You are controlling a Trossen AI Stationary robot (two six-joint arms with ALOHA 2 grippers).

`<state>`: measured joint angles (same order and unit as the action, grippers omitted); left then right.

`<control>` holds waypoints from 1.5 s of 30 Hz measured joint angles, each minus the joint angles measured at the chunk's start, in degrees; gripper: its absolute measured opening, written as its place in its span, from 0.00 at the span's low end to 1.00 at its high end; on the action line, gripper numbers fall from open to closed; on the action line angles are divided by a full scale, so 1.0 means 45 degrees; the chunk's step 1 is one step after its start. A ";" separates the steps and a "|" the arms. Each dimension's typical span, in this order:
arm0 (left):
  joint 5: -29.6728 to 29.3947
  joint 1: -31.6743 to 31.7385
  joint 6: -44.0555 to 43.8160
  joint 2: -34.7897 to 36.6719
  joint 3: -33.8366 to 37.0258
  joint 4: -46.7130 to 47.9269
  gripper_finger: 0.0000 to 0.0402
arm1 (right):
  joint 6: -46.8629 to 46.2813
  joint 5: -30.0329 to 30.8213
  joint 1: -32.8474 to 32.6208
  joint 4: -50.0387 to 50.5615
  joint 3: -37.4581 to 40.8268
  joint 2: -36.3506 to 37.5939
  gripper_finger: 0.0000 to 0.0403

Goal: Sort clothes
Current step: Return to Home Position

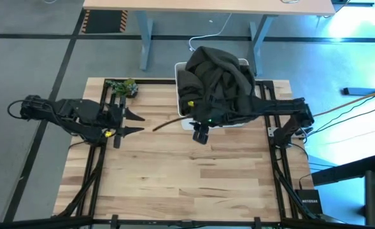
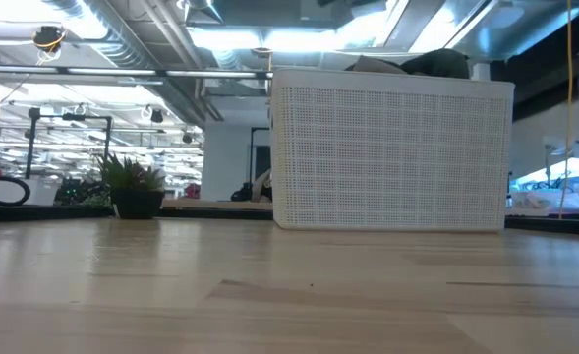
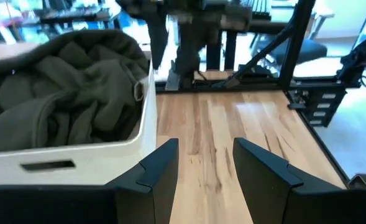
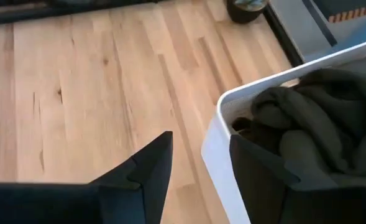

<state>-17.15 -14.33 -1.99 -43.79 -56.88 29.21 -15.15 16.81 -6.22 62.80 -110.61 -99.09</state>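
Wood worktop [image 1: 187, 181], olive clothes [image 1: 216, 73] heaped in white bin [image 2: 392, 157] top centre; left hand [image 1: 138, 123] and right hand [image 1: 200, 135] both parted, empty

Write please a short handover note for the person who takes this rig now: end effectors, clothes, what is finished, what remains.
Left end effector: open, empty, above the table's left side, near the plant.
Right end effector: open, empty, by a corner of the white bin.
Clothes: heaped in the bin, olive-green ones on top; none visible on the table.
Done: sorting, as far as visible.
Left: probably only parking both arms.
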 joint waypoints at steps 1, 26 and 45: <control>0.0005 0.0000 0.0143 0.0135 0.0167 -0.0254 0.37 | 0.0110 -0.0059 0.0013 -0.0386 0.0528 0.0180 0.43; -0.0244 0.0024 0.0883 0.3395 0.2660 -0.1966 0.37 | 0.0791 -0.3441 -0.0310 -1.6247 1.6926 0.9109 0.18; -0.0567 0.0015 0.0198 0.3477 0.5265 -0.3714 0.37 | 0.0745 -0.2941 0.1310 -1.8700 2.1914 1.5868 0.20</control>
<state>-19.70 -14.26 -1.10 -28.14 -33.19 12.50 -11.80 3.58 -0.32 -21.34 -12.00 -27.68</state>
